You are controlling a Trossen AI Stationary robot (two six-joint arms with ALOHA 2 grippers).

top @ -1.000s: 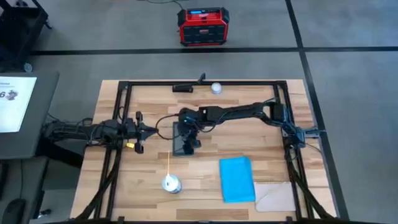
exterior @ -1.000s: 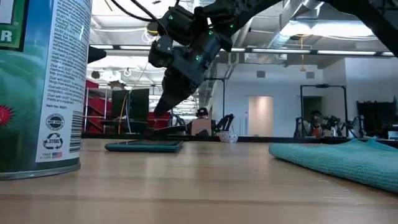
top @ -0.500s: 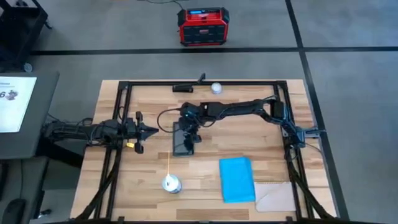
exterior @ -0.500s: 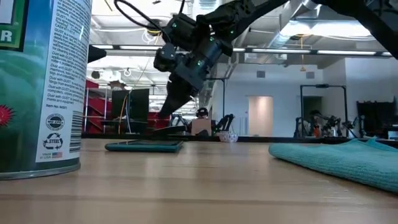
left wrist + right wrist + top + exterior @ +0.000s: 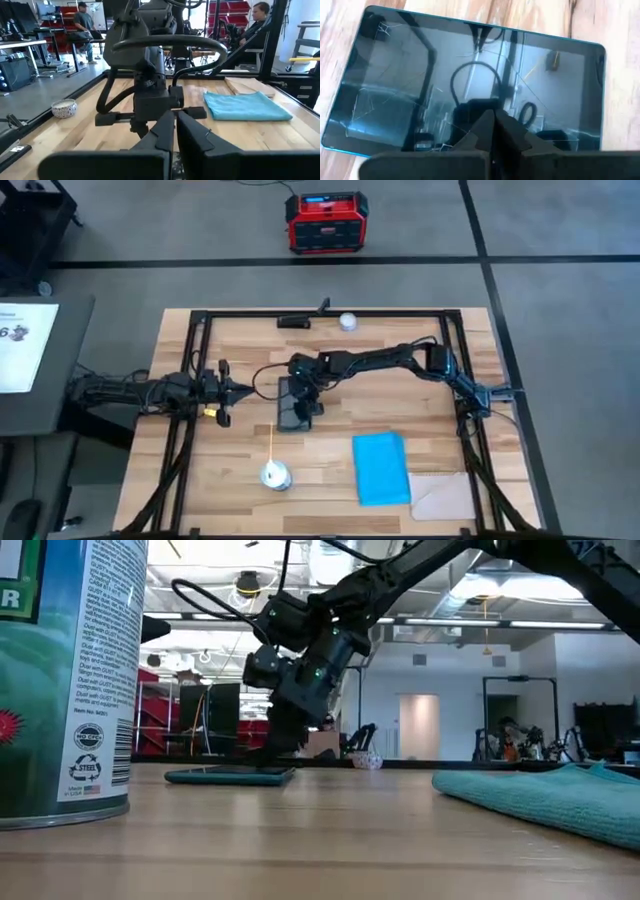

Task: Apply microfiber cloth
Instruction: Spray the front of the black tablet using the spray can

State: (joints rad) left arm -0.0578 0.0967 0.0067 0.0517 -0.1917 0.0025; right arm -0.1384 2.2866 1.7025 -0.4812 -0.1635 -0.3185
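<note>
The sky-blue microfiber cloth (image 5: 381,468) lies flat on the table at the near right, also showing in the low view (image 5: 545,796) and the left wrist view (image 5: 245,106); no gripper touches it. A dark tablet (image 5: 291,404) with a cracked screen (image 5: 445,85) lies flat mid-table. My right gripper (image 5: 306,394) is shut, its tips down at the tablet's screen (image 5: 272,752). My left gripper (image 5: 242,390) is shut and hovers left of the tablet, pointing at it (image 5: 176,125). My right gripper brings its shut fingertips (image 5: 492,120) to the middle of the tablet's screen (image 5: 470,102), slanting down from above. Their reflection in the glass meets the tips. Whether they truly touch the screen, I cannot tell. The tablet lies flat on the table.
A spray can (image 5: 276,475) with a thin straw stands at the near middle and fills the low view's left (image 5: 65,680). A pale beige sheet (image 5: 445,498) lies beside the cloth. A white bowl (image 5: 347,321) and a black bar (image 5: 297,322) sit at the far edge.
My right gripper has come down from above the tablet until its shut tips reach the screen. The tablet and the cloth have not moved.
</note>
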